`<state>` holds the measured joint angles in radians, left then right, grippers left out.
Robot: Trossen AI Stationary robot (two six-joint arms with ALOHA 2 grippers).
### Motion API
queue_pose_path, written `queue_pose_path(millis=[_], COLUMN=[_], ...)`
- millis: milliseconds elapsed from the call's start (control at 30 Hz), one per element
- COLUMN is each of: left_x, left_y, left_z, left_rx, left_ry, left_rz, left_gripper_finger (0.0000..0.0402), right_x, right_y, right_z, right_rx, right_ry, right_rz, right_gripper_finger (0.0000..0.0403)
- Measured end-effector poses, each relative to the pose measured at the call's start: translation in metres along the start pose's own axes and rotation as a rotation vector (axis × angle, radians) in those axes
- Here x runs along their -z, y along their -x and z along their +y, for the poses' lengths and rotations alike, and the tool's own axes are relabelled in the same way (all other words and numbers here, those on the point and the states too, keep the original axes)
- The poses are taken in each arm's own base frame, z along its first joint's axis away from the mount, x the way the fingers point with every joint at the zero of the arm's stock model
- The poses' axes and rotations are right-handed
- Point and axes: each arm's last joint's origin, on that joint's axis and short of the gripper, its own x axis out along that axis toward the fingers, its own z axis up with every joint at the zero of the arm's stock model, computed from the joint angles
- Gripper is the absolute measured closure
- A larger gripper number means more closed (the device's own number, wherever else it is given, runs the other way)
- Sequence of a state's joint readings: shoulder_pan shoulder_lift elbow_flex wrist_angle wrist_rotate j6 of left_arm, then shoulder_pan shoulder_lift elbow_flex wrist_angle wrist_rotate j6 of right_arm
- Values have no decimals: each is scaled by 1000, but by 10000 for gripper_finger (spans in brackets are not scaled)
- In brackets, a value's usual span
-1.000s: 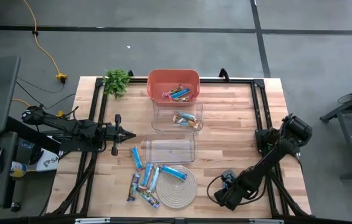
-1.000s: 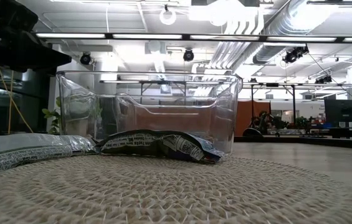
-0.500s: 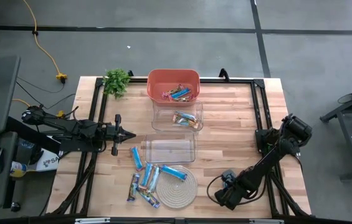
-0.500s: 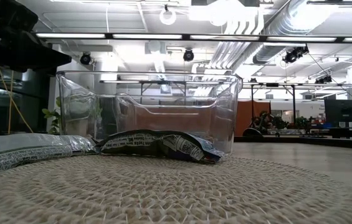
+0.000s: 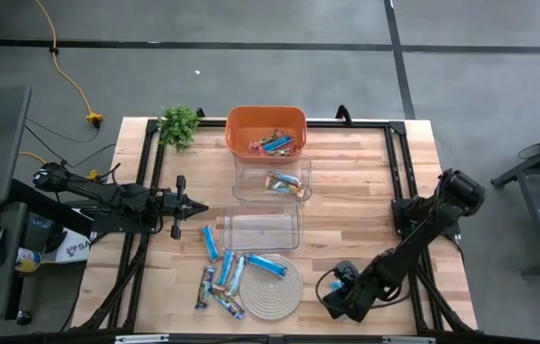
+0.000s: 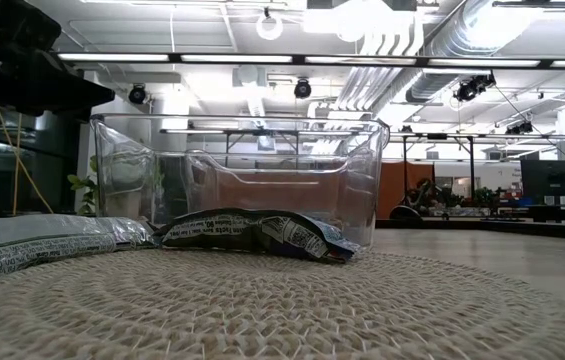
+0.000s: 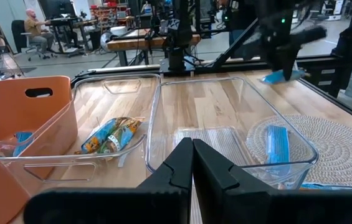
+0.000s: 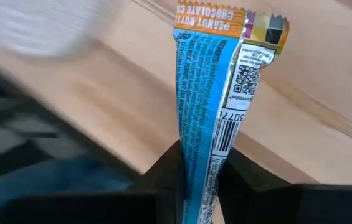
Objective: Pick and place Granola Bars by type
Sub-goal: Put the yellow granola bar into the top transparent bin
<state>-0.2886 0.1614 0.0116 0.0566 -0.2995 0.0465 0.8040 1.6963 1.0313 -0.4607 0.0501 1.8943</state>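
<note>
Several light blue granola bars (image 5: 224,272) lie on the table and on the round woven coaster (image 5: 271,294); one rests on the coaster (image 6: 252,232) in the low view. More bars sit in the orange bin (image 5: 266,129). A multicoloured bar (image 7: 108,135) lies in the clear container (image 5: 271,180) beside it. The nearer clear container (image 5: 260,229) holds none. My right gripper (image 5: 343,279) is over the near right of the table, shut on a light blue bar (image 8: 210,93). My left gripper (image 7: 192,163) is shut and hovers at the table's left (image 5: 196,208), pointing at the containers. My right gripper pinches the light blue bar between its two fingers at one end (image 8: 199,163), along its length. The rest of the bar sticks out past the fingertips to its orange-banded free end (image 8: 216,14). In the left wrist view the bar (image 7: 281,75) hangs below the gripper, clear of the wood.
A small green plant (image 5: 179,123) stands at the far left corner. Black frame rails (image 5: 399,162) run along the table's sides. Bare wood (image 5: 356,191) lies between the containers and the right arm. A person sits in the room beyond (image 7: 33,22).
My right arm has shifted a little toward the table's left and its fingers have just closed on the blue bar. The left arm and the bars on the table have kept still.
</note>
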Motion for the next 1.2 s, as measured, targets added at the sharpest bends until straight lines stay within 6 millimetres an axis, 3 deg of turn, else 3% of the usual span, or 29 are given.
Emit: queue_pose_path(millis=[400,567,933,1033,1200], left_x=[0,0,0,0,0], left_y=[0,0,0,0,0], left_z=[0,0,0,0,0], left_rx=[0,0,0,0,0], left_ry=[0,0,0,0,0], left_rz=[0,-1,0,0,-1], left_gripper_finger=[394,394,394,394,394], right_x=[-18,-26,-64,-79,-102], right_y=[75,94,107,123,166], right_z=[67,84,95,106,132], right_rx=[-778,-966,-991,-986,-897], right_ry=[291,422,537,604,750], right_rz=[-401,-534,-778,-885,-1087], right_gripper_finger=[346,346,346,346,346])
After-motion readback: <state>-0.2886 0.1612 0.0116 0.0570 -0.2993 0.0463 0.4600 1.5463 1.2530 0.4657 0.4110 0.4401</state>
